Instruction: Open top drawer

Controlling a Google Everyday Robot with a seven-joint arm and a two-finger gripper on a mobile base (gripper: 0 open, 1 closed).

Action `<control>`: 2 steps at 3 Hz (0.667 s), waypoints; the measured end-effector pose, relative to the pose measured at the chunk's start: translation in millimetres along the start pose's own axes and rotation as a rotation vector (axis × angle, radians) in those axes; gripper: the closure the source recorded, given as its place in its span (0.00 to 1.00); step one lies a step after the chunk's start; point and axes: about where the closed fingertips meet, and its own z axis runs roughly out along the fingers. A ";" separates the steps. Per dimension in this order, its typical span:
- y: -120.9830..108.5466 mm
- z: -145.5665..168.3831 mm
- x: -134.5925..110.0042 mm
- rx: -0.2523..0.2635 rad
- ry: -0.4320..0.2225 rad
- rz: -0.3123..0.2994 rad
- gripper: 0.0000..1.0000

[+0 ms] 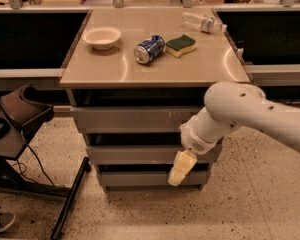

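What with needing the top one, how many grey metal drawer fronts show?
3, stacked: scuffed grey top drawer, narrower middle drawer front, bottom drawer front. The cream gripper hangs before the lower two.

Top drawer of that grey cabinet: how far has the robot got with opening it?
Nothing looks done: the wide grey metal top drawer, scuffed right of centre, sits shut under the tabletop. In hand: the cream gripper hangs lower, in front of the two narrower drawer fronts. Left: reaching the top drawer and pulling it out.
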 end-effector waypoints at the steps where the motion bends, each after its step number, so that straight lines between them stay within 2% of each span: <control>1: -54.1 -11.1 0.0 0.156 -0.038 0.070 0.00; 2: -99.0 -46.4 6.6 0.309 -0.041 0.116 0.00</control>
